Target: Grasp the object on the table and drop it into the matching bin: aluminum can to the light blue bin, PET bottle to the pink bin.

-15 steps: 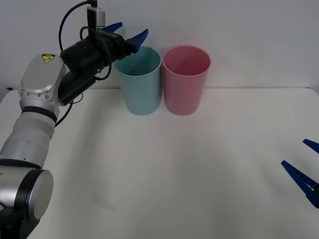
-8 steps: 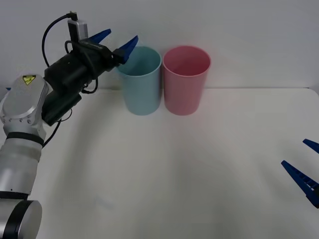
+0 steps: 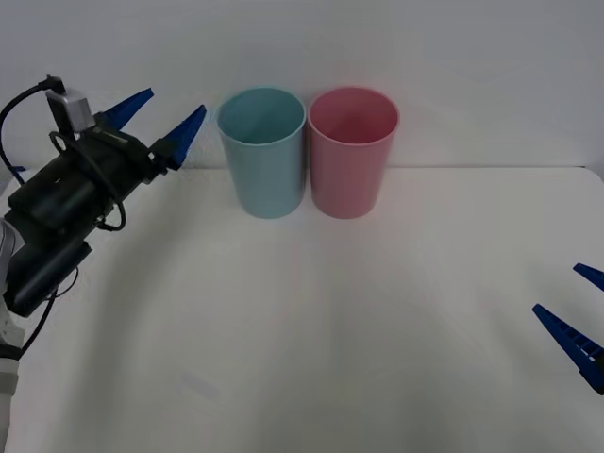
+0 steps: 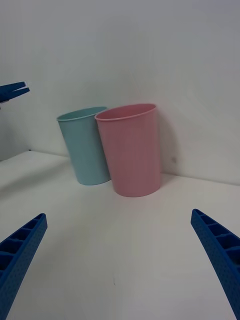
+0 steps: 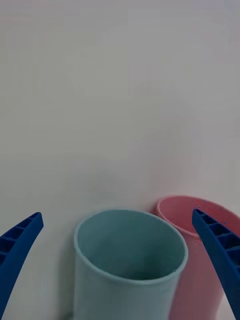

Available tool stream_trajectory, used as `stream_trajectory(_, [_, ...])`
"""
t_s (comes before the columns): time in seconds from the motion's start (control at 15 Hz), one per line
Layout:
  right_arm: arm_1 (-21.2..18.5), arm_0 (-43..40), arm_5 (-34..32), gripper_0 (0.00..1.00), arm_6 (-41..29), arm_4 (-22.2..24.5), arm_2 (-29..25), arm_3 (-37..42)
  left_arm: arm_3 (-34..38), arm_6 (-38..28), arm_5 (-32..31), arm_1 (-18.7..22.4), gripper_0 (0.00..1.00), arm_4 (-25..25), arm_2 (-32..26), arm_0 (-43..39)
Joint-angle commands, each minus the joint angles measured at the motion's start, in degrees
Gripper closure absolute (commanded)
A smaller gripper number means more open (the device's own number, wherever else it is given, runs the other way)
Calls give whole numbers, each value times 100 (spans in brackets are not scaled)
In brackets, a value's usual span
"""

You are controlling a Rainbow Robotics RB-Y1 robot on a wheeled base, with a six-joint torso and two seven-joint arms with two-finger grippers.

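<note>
Nearest the robot, the right gripper (image 3: 578, 311) hung well above the right edge of the white worktop (image 3: 359, 330), its blue jaws spread wide with nothing between them; from its own wrist camera the two fingers (image 4: 22, 250) stood far apart at the corners. Farther out on the other side, the left gripper (image 3: 159, 118) hung in the air above the worktop's left rear area, to the left of the bins and about level with their rims, its jaws likewise wide apart and holding nothing. Beyond the bare middle of the worktop, the light blue bin (image 3: 262, 151) and the pink bin (image 3: 353, 151) stood upright just beside each other by the pale wall (image 3: 453, 66), light blue on the left. Seen from the left wrist, the light blue bin (image 5: 127, 265) opened toward the camera, its inside dim, and whether the aluminum can lay in it could not be told.
</note>
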State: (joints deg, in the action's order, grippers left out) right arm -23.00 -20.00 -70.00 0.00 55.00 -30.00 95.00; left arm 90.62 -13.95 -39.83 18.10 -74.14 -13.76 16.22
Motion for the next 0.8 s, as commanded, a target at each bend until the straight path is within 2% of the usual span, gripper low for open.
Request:
stream_trajectory(0.07, [0, 0, 0, 0, 0, 0, 0, 0, 236, 77, -517, 80, 0, 172, -434, -444])
stream_trajectory(0.4, [0, 0, 0, 0, 0, 0, 0, 0, 623, 244, -1422, 194, 0, 374, -1304, -1297])
stream_trajectory(0.67, [0, 0, 0, 0, 0, 0, 0, 0, 1221, 446, -1501, 475, 0, 971, -1647, -2369])
stream_trajectory(0.8, [0, 0, 0, 0, 0, 0, 0, 0, 1282, 789, -1668, 616, 0, 1261, -1849, -2817])
